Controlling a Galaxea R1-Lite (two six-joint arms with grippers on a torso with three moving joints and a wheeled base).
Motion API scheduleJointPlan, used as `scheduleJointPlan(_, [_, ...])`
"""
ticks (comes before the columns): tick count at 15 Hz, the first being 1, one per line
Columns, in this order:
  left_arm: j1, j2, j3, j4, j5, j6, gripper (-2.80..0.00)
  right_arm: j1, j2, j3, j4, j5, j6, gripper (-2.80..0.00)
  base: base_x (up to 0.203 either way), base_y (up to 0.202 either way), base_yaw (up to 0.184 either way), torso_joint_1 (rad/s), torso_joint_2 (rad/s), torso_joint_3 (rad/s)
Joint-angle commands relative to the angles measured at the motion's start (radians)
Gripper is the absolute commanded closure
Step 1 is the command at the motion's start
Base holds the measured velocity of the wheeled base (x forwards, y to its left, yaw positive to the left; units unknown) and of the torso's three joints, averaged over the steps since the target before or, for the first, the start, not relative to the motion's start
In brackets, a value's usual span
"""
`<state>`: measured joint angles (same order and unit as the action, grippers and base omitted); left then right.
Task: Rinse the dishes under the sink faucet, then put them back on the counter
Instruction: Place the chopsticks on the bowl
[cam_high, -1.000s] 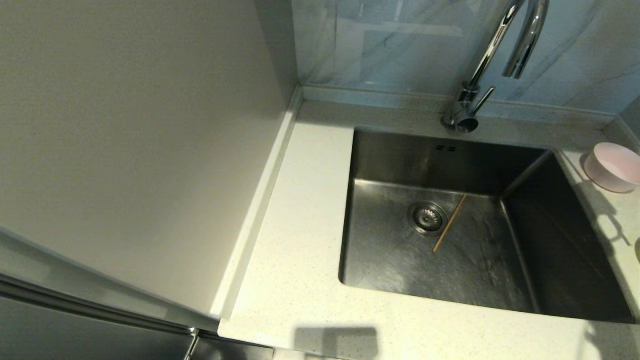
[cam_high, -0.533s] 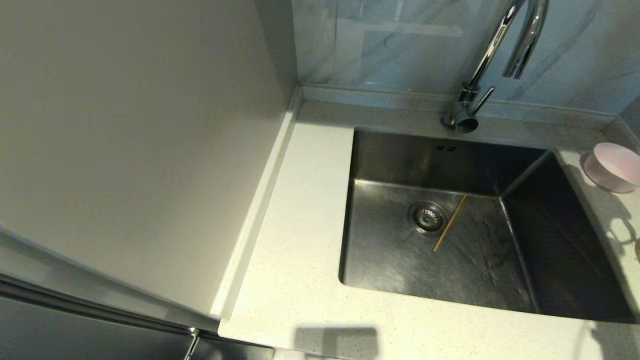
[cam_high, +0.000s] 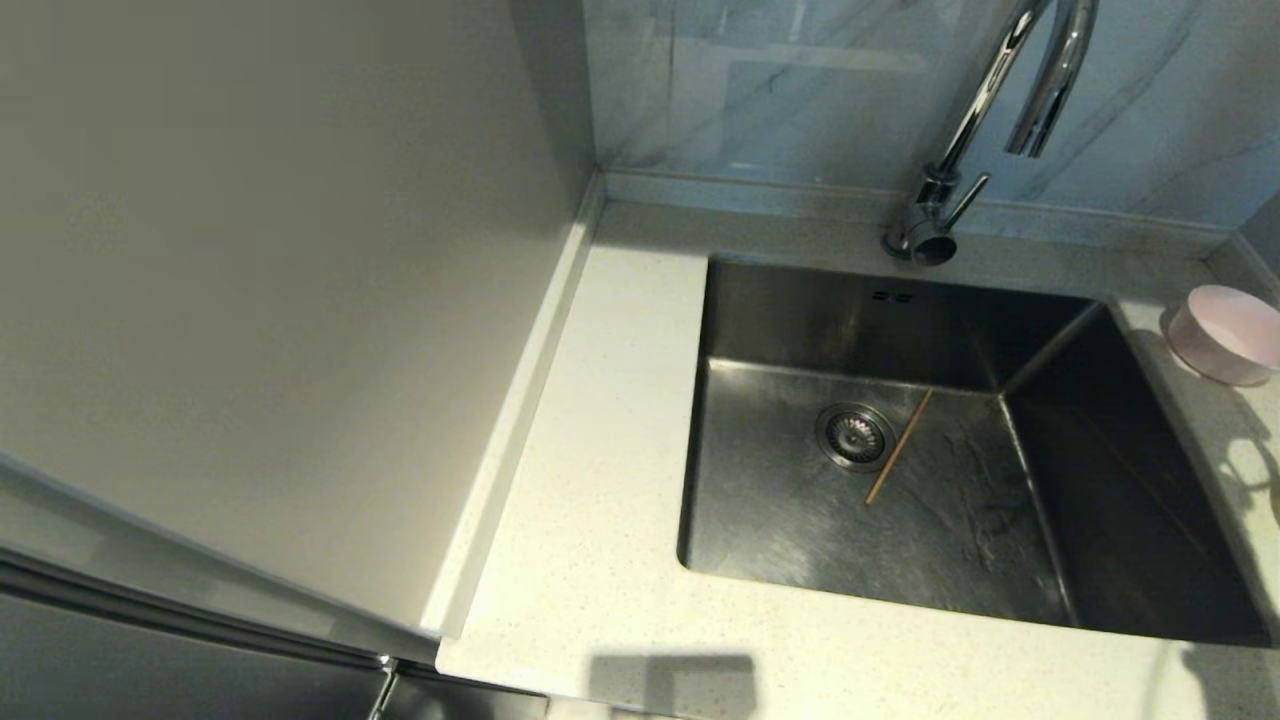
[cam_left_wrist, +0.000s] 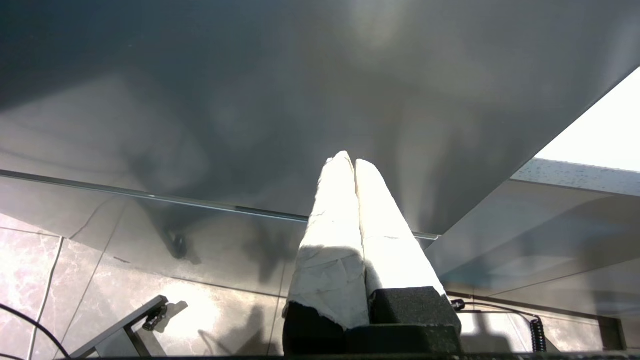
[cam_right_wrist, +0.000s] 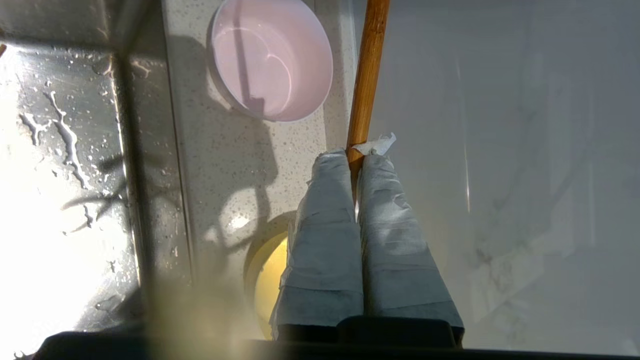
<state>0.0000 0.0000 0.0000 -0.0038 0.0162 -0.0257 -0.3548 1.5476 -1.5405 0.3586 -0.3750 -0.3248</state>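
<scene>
**One chopstick in the claw, one in the basin**

Large rectangular brushed stainless-steel sink takes up much of the right half of the head view, set into the off-white speckled stone-like counter. Tall chrome gooseneck faucet stands at the back edge; no water visible at the spout.

Small pale pink round bowl sits on the counter strip to the right of the basin. Nearer the robot on that strip, a yellow-green bowl — mostly hidden behind the gripper, only a rim arc showing.

Right gripper hangs above that strip, clenched on a thin brown wooden chopstick. The stick's long axis runs straight out beyond the fingertips, past the pink bowl's side; its far end is cut off by the frame edge. Judgement: setting it down means lowering onto bare counter beside the pink bowl, stick kept clear of both bowls.

Second thin wooden chopstick lies on the sink floor, slanted, just beside the round strainer drain — the right arm is the nearer one to it.

Left gripper is parked well away, below counter level, fingers pressed together on nothing.

Neither arm shows in the head view.
</scene>
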Motion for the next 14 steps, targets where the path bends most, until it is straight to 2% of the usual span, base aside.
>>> scheduleJointPlan(1, [0.0,-0.003,0.0,-0.001,0.001,0.0,0.0,-0.004,0.01,0.003,0.002,-0.004,-0.002,0.0,0.0,0.0,0.0,0.0,0.0,0.0])
scheduleJointPlan(9, [0.0,-0.003,0.0,-0.001,0.001,0.0,0.0,-0.065,0.054,0.085,0.003,-0.004,-0.005,0.0,0.0,0.0,0.0,0.0,0.0,0.0])
scheduleJointPlan(14, [0.0,-0.003,0.0,-0.001,0.001,0.0,0.0,-0.09,0.113,0.113,-0.001,-0.004,-0.061,0.0,0.0,0.0,0.0,0.0,0.0,0.0])
